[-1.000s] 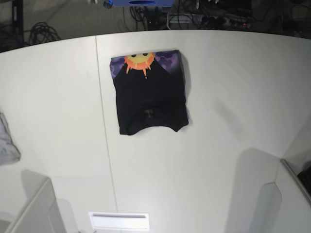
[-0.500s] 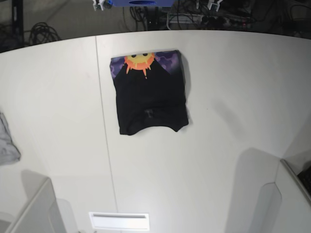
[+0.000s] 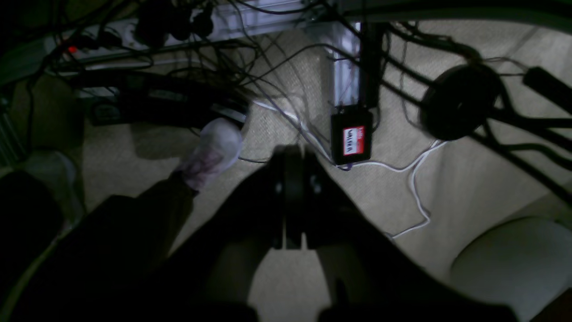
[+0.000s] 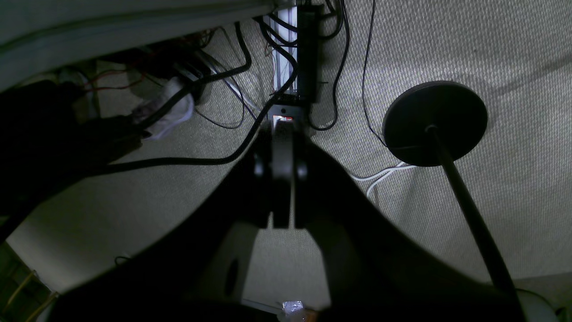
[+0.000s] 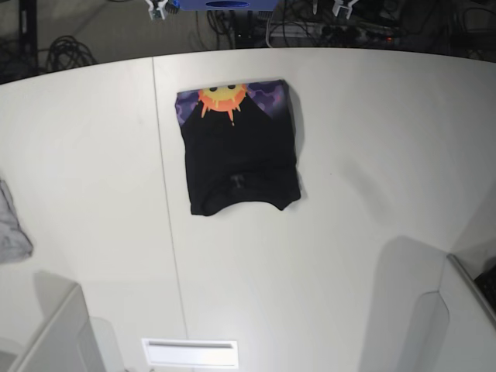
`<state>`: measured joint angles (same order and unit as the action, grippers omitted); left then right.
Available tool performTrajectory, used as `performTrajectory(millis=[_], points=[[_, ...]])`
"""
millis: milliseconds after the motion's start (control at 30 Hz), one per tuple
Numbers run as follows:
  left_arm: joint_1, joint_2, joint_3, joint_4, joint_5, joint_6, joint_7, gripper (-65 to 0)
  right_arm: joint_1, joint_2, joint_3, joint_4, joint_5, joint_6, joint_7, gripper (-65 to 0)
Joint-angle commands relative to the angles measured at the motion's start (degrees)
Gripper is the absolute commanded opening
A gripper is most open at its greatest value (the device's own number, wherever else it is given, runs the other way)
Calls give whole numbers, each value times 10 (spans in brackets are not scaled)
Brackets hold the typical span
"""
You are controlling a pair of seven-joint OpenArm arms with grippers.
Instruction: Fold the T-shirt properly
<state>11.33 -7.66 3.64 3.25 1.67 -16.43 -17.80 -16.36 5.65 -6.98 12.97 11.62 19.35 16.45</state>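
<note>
The T-shirt (image 5: 239, 151) lies folded into a compact rectangle on the white table (image 5: 372, 155), back of centre, black side up, with the orange sun print and purple clouds showing along its far edge. Both grippers are far from it, beyond the table's back edge. Only the tips of my left gripper (image 5: 341, 8) and right gripper (image 5: 159, 8) show at the top of the base view. In the left wrist view my left gripper (image 3: 292, 154) is shut and empty over the carpet. In the right wrist view my right gripper (image 4: 282, 129) is shut and empty too.
A small grey cloth (image 5: 11, 226) lies at the table's left edge. White panels stand at the front left (image 5: 54, 333) and front right (image 5: 457, 318). Behind the table are cables, a power strip (image 3: 250, 20) and a round black stand base (image 4: 434, 121) on the carpet.
Both gripper tips have come into view at the top edge of the base view. The T-shirt has not moved.
</note>
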Motion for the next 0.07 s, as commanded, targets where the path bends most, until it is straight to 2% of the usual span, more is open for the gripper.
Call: performTrajectory(millis=[0,33], points=[[6,-3,-3,-2,-2,-1,-2,-650,0,11,0,-2,-1,4,4,-650],[7,-3,-4,-3,-4,-1,-1,-650,0,15,0,-2,-1,4,4,-650]])
